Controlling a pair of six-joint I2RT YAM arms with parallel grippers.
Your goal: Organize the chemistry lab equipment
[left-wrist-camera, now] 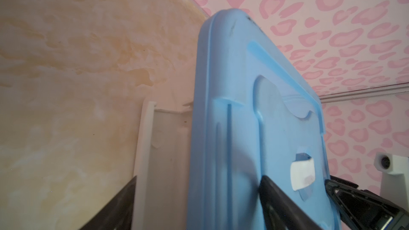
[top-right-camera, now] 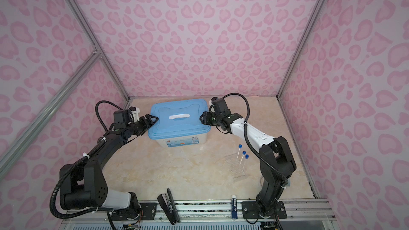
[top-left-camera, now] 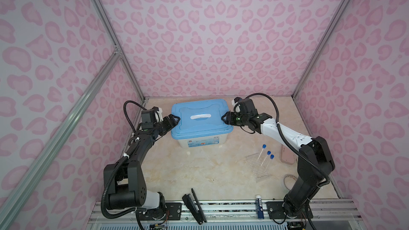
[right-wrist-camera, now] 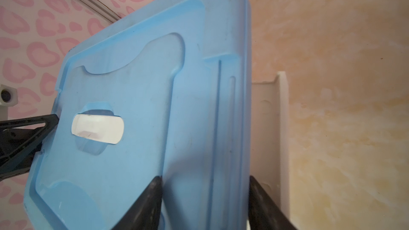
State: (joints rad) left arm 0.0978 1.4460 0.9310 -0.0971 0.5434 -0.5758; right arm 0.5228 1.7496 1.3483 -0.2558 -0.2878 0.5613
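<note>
**Asker:** Where was the lab equipment?

**Describer:** In both top views, three blue-capped tubes (top-left-camera: 266,157) (top-right-camera: 242,156) sat on the right side of the marbled tabletop (top-left-camera: 177,173), near the right arm. They seemed to stand, caps up, in a clear rack (top-left-camera: 259,170) that was hard to make out against the surface. No other glassware could be seen.

**Asker:** And what lay beyond them?

**Describer:** Farther back, in the middle, stood a white storage box (top-left-camera: 199,143) with a blue lid (top-left-camera: 200,127) resting on it and a white handle (top-left-camera: 201,116) on top.

**Asker:** What were the hands doing?

**Describer:** One was at each short end of the lid. The left gripper (top-left-camera: 177,119) (left-wrist-camera: 199,177) had its fingers spread wide. One finger lay over the lid's top and the other stood outside the box wall, clear of the lid. The right gripper (top-left-camera: 224,118) (right-wrist-camera: 204,176) was pinching the lid's rim, with one finger on top and one against the outer edge.

**Asker:** Anything nearer the front?

**Describer:** A black stapler (top-left-camera: 194,204) and a blue-and-white stick (top-left-camera: 259,206) lay at the front edge, well apart from the tubes.
</note>
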